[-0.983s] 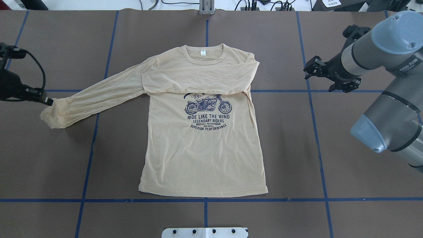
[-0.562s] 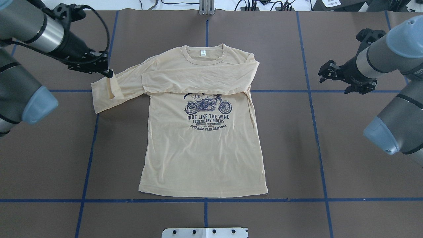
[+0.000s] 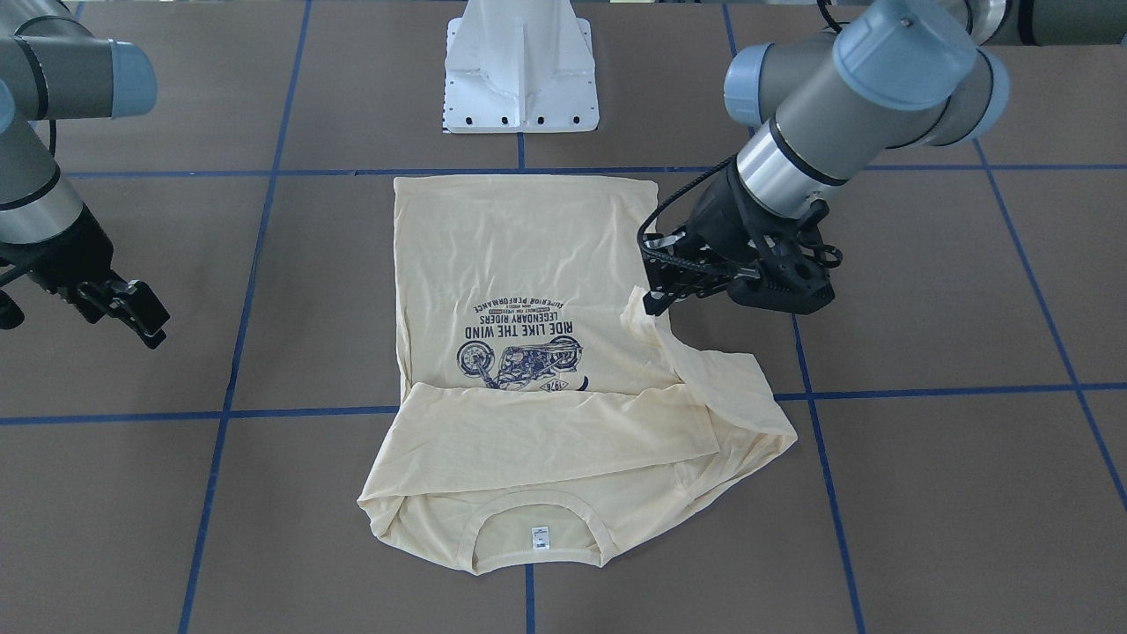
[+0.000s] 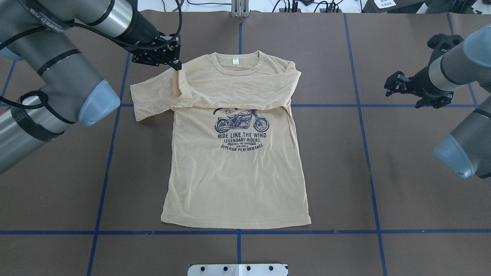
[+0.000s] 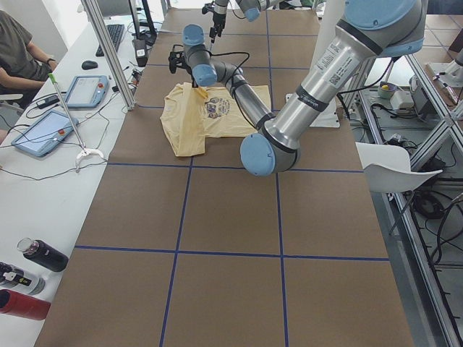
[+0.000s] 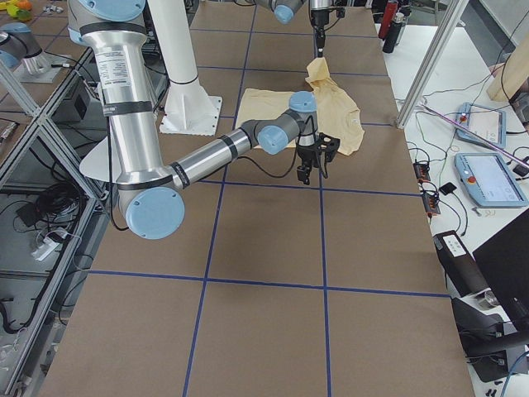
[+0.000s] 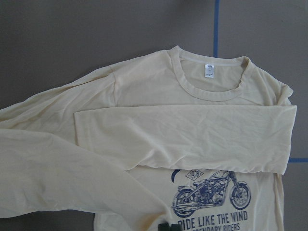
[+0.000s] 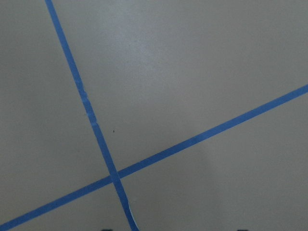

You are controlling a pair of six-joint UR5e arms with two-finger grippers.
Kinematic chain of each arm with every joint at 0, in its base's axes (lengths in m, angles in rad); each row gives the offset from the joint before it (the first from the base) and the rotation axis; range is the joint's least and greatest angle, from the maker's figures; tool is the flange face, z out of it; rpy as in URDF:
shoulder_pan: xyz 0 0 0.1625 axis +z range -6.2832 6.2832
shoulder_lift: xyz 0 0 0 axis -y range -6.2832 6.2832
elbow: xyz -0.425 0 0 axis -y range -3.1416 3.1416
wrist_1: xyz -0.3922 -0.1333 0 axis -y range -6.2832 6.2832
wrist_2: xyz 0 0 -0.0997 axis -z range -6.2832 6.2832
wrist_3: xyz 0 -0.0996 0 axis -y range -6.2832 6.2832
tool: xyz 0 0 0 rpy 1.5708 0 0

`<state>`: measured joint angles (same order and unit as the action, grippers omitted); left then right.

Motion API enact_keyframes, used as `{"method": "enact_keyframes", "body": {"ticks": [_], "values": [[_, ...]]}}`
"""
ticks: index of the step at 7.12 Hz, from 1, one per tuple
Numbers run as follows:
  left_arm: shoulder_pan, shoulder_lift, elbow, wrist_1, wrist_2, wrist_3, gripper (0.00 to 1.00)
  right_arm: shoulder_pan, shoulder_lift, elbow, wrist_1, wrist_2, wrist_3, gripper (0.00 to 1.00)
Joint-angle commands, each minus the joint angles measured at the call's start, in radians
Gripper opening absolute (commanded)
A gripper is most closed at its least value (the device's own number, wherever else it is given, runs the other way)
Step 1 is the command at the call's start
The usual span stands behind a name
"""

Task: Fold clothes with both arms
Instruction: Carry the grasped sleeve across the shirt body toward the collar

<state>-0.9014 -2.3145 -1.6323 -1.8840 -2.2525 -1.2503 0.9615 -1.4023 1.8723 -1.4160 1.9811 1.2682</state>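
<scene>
Shirts (image 4: pixel 238 180): one, its sleeve (image 4: pixel 153 92) pinched by left fingers (image 4: pixel 176 64); arms (image 4: pixel 65 73): two.

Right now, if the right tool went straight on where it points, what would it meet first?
Likely the bare table, near a blue tape crossing; the shirt lies off to the side.

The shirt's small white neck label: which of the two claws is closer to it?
Left. The left gripper pinches the sleeve by its cuff end, nearer the neck label; the right gripper hangs well off the shirt, over the table.
</scene>
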Motion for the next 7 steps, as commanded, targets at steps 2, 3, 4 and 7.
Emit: {"method": "enact_keyframes", "body": {"ticks": [2,3,4,7], "values": [[0.073,-0.163,0.149,-0.102,0.100,-0.142,0.00,0.013,-0.007,-0.008,0.000,0.001,-0.021,0.90],[0.109,-0.196,0.199,-0.125,0.176,-0.150,0.00,0.038,-0.024,-0.013,0.000,0.005,-0.067,0.90],[0.117,-0.238,0.285,-0.186,0.189,-0.182,0.00,0.065,-0.036,-0.013,-0.001,0.007,-0.120,0.90],[0.186,-0.307,0.443,-0.308,0.328,-0.231,0.00,0.085,-0.058,-0.021,-0.001,0.010,-0.161,0.98]]}}
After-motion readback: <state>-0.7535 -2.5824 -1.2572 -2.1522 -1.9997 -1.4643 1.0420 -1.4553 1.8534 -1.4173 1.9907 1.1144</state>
